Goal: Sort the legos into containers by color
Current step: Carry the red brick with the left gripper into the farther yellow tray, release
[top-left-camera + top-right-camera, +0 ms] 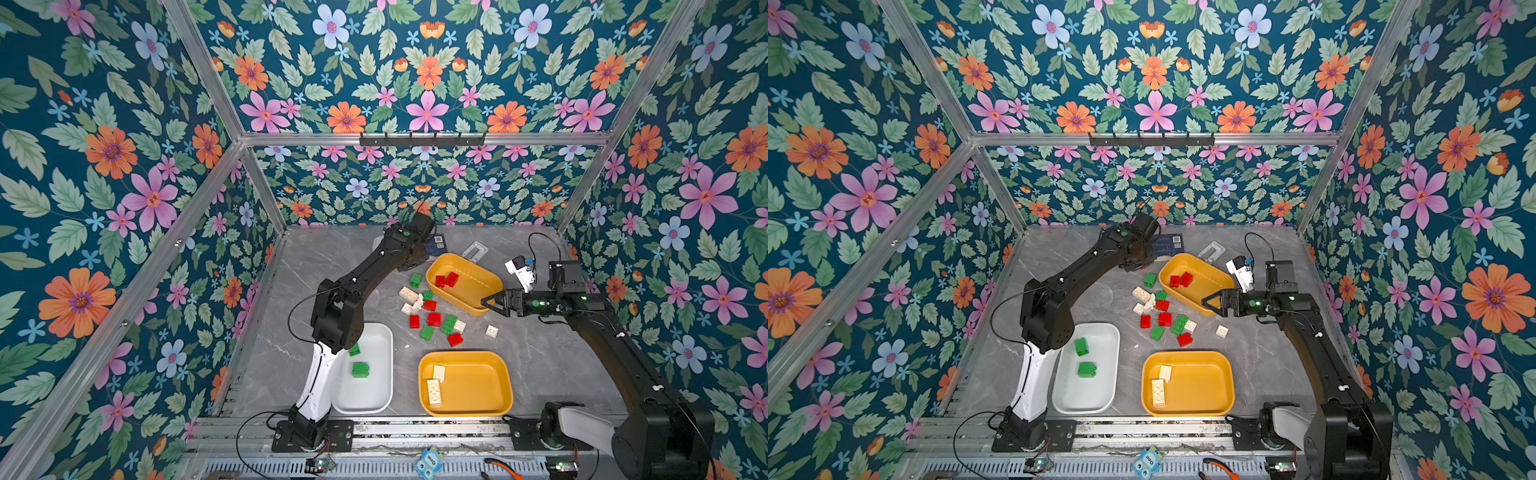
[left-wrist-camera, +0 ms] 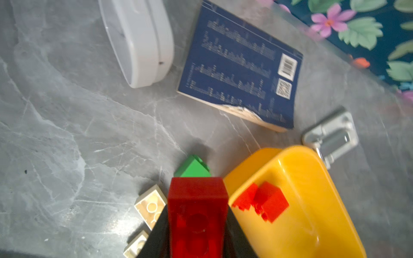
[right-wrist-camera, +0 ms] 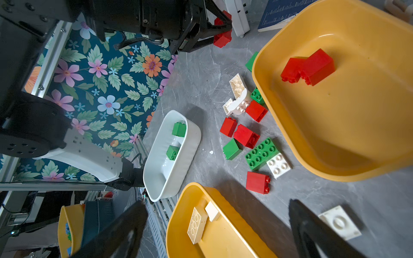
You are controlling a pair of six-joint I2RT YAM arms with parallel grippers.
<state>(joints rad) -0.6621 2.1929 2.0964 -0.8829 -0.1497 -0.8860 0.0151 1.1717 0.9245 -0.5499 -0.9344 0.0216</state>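
- Because the far yellow tub (image 1: 473, 291) already holds two red bricks (image 1: 446, 279), the left hand (image 3: 223, 31) beside it, clamped shut on a red brick (image 2: 197, 201), is probably carrying that brick there.
- The right hand (image 1: 488, 304) hangs wide open and empty by that tub's near rim, seemingly keeping clear.
- Colour decides each place: green bricks (image 1: 360, 369) lie in the white tub (image 1: 374, 395) and cream bricks (image 1: 434, 390) in the nearer yellow tub (image 1: 478, 386).
- A mixed pile (image 1: 432, 320) lies loose on the bench (image 1: 332, 266) between the tubs, so most sorting is not yet done.
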